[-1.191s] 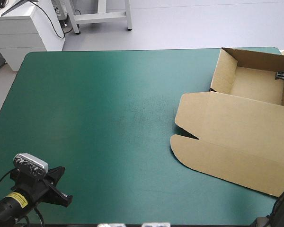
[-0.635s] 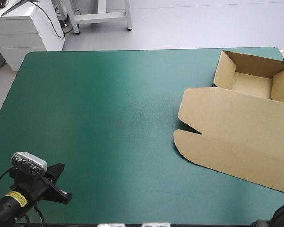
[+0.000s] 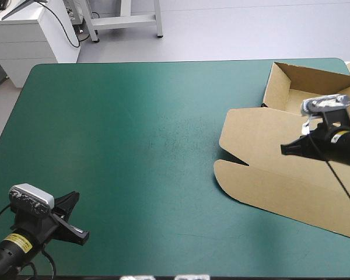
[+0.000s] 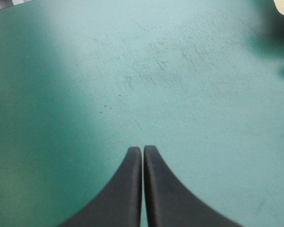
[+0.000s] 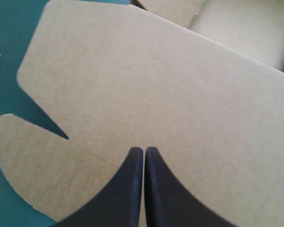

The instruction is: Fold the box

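The brown box [image 3: 280, 157] lies at the table's right side as an open tray [image 3: 306, 99] with raised walls at the far right and its lid flat toward the front. My right gripper [image 3: 287, 149] hovers over the flat lid [image 5: 146, 85], fingers shut and holding nothing [image 5: 143, 150]. A notch in the lid's edge shows ahead and to one side of it. At the near left corner my left gripper [image 3: 79, 234] sits low above the bare teal-green cover [image 4: 180, 71], shut with nothing in it [image 4: 143, 149].
The teal-green cover [image 3: 134, 134] stretches bare from the left edge to the box. The box's far corner lies at the table's right edge. A white cabinet [image 3: 29, 29] stands beyond the far left corner.
The right arm has come in from the right edge and now hangs over the flat lid. The box shifted slightly just before. The left gripper edged a little higher.
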Available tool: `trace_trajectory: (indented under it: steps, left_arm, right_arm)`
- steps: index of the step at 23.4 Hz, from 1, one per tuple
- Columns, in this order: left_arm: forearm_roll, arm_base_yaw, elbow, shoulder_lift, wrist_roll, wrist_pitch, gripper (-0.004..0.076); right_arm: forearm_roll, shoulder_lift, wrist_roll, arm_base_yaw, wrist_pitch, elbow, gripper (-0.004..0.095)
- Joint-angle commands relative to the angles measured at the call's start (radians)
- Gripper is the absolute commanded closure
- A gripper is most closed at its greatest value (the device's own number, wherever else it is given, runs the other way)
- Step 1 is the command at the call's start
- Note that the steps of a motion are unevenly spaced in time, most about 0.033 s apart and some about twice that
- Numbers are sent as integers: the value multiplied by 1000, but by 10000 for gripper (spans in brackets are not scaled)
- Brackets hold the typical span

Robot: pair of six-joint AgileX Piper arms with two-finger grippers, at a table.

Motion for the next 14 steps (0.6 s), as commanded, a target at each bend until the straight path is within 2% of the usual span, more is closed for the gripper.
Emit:
trace_trajectory:
  steps: [1,3,7,14]
  left_arm:
    - [-4,1,-22,-22,-1,-106,731]
    - [-1,1,-5,-51,23,-97,731]
    - [-5,1,70,-159,43,-95,731]
    - [2,1,102,-259,47,-81,731]
  right_arm:
    - [0,-167,-52,93,-260,169,910]
    - [0,-256,-56,123,-362,296,910]
    - [4,-433,-56,127,-498,513,910]
    - [4,-661,-56,127,-548,671,910]
